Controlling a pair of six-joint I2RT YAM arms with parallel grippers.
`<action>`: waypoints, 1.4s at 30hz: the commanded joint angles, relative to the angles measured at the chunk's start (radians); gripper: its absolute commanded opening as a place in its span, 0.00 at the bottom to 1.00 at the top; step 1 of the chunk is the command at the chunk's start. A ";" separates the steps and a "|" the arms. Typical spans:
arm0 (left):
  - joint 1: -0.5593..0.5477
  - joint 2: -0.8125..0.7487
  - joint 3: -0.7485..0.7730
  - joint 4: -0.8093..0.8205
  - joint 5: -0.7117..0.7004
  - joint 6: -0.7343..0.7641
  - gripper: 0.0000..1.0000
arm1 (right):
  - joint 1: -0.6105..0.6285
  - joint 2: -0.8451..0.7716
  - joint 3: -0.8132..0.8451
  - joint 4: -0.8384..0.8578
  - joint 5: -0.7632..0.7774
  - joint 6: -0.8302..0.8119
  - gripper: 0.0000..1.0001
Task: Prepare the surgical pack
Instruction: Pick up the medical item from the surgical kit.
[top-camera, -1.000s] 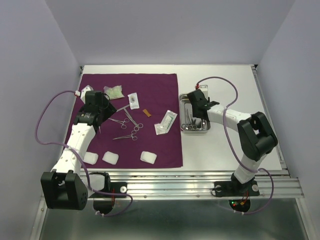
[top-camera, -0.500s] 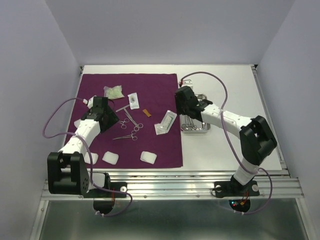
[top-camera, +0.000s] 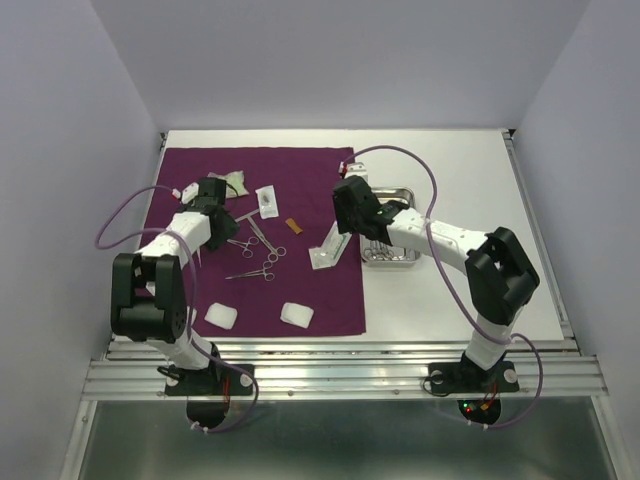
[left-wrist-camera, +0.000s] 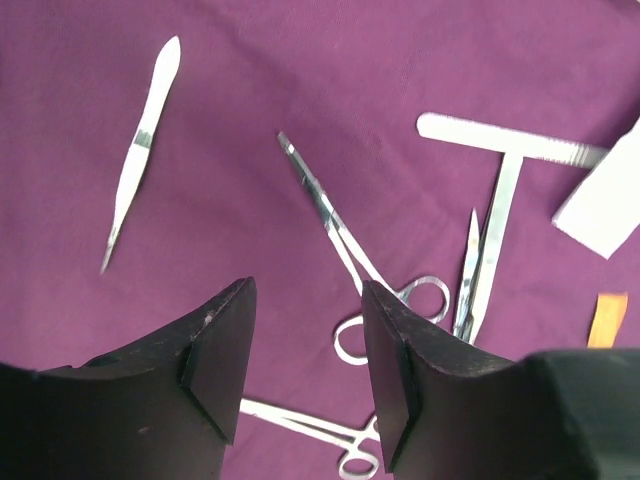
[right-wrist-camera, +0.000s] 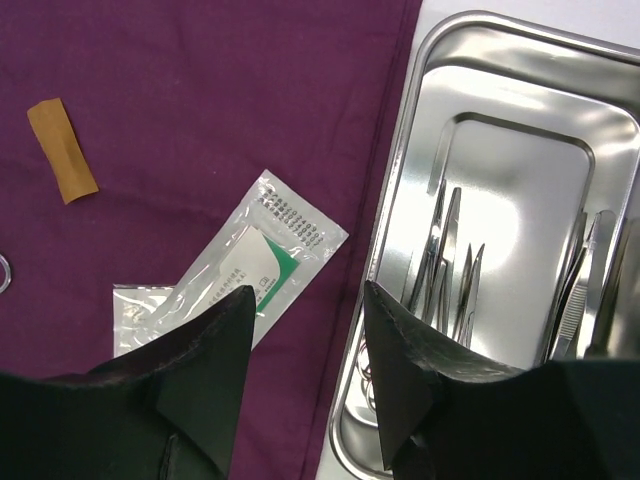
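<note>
Your left pincer (left-wrist-camera: 307, 300) hung open over the forceps (left-wrist-camera: 325, 215), likely its next pick; your right pincer (right-wrist-camera: 305, 300) gaped empty above packet (right-wrist-camera: 240, 265) and tray (right-wrist-camera: 520, 180).

Bright, even light, with glare on the steel tray (right-wrist-camera: 520, 160), focus sharp.

I see my left arm (top-camera: 185, 232) and right arm (top-camera: 440, 238) as white link shells between bulky black joint housings, a purple cable (top-camera: 105, 225) looping off each, the left tool (left-wrist-camera: 305, 300) and right tool (right-wrist-camera: 305, 300) both matte black with thick wedge-shaped fingers (left-wrist-camera: 215, 350).
</note>
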 joint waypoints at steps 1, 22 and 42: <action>-0.022 0.046 0.067 0.001 -0.073 -0.059 0.57 | -0.001 -0.015 0.010 0.009 0.014 0.015 0.54; -0.113 0.284 0.211 -0.120 -0.182 -0.188 0.43 | -0.001 -0.020 -0.040 0.005 0.053 0.033 0.55; -0.128 0.111 0.169 -0.142 -0.195 -0.202 0.04 | -0.001 -0.027 -0.040 0.006 0.059 0.021 0.55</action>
